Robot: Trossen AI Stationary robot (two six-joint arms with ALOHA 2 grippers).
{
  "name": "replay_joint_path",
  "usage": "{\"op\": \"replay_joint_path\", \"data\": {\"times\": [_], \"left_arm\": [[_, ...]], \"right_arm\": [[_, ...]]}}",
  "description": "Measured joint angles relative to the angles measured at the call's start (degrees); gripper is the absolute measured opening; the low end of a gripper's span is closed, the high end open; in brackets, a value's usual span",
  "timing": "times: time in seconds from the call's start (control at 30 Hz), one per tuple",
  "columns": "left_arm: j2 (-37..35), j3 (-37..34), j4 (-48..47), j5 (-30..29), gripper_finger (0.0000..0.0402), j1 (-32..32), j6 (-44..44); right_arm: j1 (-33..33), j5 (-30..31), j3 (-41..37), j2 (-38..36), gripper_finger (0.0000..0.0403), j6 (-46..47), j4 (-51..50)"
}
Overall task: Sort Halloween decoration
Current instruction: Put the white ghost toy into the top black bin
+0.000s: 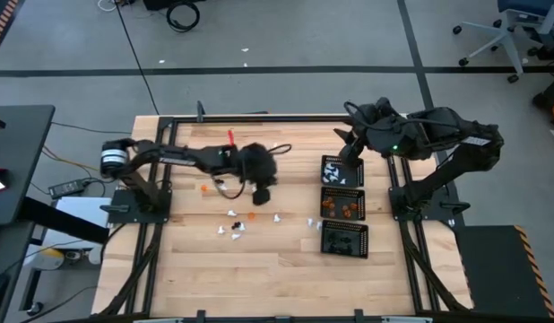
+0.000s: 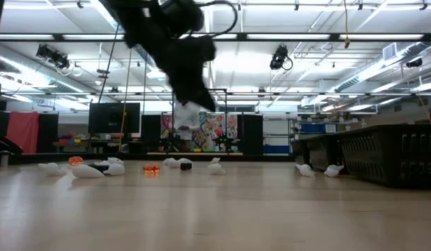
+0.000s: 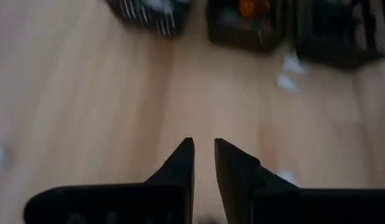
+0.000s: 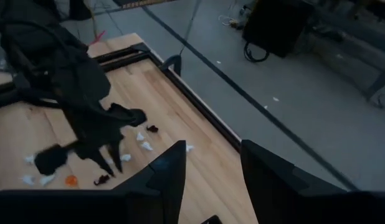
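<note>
From above, the left gripper [image 1: 264,191] hangs over the middle of the wooden counter [image 1: 259,269], just above the loose Halloween decoration [image 1: 252,216], white, orange and black trinkets scattered across the counter's centre; the right gripper [image 1: 349,157] sits over the first of three black mesh trays [image 1: 345,202] lined up toward the counter's right edge, which hold sorted trinkets; at counter height, the left arm comes down from above with its tip clear of the surface, and the trinkets [image 2: 151,168] lie in a loose row across the counter; in the left wrist view, the left jaws stand narrowly parted with bare wood showing between them, gripping nothing visible, and the trays [image 3: 245,22] lie beyond; in the right wrist view, the right jaws are open with a wide gap and hold nothing, and the left arm hovers over the scattered pieces [image 4: 142,140] farther off.
</note>
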Motion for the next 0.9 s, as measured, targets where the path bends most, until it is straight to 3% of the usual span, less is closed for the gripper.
{"op": "replay_joint_path", "data": {"times": [0.2, 0.5, 0.9], "left_arm": [[-2.0, -7.9, -3.9, -4.5, 0.0094, -3.7, -7.6], [-1.7, -9.8, -6.5, -17.9, 0.0188, -7.4, 1.7], [3.8, -9.9, -4.4, -17.2, 0.0183, -3.7, 4.2]], "right_arm": [[0.4, -2.3, -0.4, 1.7, 0.0157, -4.7, 3.3], [0.4, -3.2, -0.4, 2.2, 0.0157, -3.6, 3.9], [0.5, -3.2, -0.4, 2.1, 0.0157, -3.2, 4.9]]}}
